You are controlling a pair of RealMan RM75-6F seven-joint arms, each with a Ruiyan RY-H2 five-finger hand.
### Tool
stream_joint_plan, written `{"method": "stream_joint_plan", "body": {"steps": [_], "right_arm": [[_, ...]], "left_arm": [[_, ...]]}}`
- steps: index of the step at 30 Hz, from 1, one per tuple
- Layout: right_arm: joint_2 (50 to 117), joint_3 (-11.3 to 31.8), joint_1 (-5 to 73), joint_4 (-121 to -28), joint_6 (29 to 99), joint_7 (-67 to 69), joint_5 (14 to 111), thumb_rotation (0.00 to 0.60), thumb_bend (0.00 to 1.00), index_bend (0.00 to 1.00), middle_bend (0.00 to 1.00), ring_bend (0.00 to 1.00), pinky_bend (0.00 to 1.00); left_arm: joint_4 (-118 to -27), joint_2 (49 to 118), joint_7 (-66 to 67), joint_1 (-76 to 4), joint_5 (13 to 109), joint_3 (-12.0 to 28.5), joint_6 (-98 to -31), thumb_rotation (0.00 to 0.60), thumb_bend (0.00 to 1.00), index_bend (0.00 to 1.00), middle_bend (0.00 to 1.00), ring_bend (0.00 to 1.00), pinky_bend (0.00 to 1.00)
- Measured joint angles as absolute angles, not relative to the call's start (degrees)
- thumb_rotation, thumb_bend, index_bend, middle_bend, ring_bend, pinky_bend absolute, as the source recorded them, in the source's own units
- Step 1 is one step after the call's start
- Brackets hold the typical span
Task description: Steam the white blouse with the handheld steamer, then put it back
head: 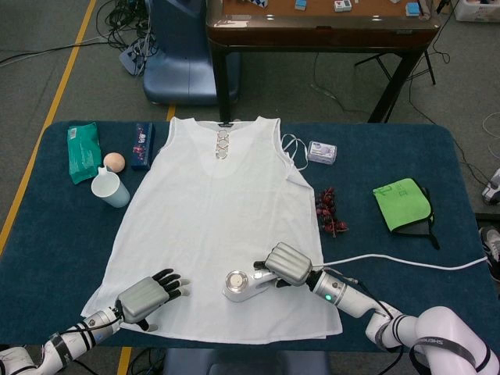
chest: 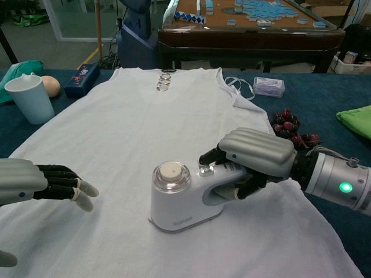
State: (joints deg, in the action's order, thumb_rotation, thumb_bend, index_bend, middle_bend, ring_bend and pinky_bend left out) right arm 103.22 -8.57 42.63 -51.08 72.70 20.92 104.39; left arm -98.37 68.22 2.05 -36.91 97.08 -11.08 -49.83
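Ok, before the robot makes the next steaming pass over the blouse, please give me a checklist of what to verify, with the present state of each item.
1. Right hand grips the steamer by its handle: ok.
2. Steamer base sits flat on the white blouse: ok.
3. Left hand is over the blouse's lower left part, fingers apart, holding nothing: ok.
4. Cord trails right, off the blouse: ok.
5. Cup and dark red bunch lie beside the blouse, not on it: ok.
6. Steam coming out: cannot tell.
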Motion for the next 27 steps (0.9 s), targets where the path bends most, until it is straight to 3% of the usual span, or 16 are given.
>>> {"method": "stream_joint_plan", "body": {"steps": [12,22,27], "right_arm": [[96.3,-9.2,39.2,-60.6,79.2,17.0,105.6,0.600,0.68,0.79,0.90,0.92,0.81],[84.6,-9.3,31.2,-66.2,84.0,13.1,101.2,0.600,0.68,0.79,0.90,0.92,0.81],[81.9,-9.5,26.6,-66.0,84.9,13.2,98.1,0.600,0.68,0.79,0.90,0.92,0.81]], "left_arm": [[-98.8,67.4,2.4,-36.7,96.8,-10.8,-50.6,0.600,0.13,0.15,0.08,0.06,0.00],[-99.8,65.0,2.9,-35.6,94.5,-9.5,-52.6,0.600,0.13,0.15,0.08,0.06,0.00],[-100.4,64.5,3.2,-35.0,93.1,-8.4,-53.7,0.600,0.13,0.15,0.08,0.06,0.00]]}}
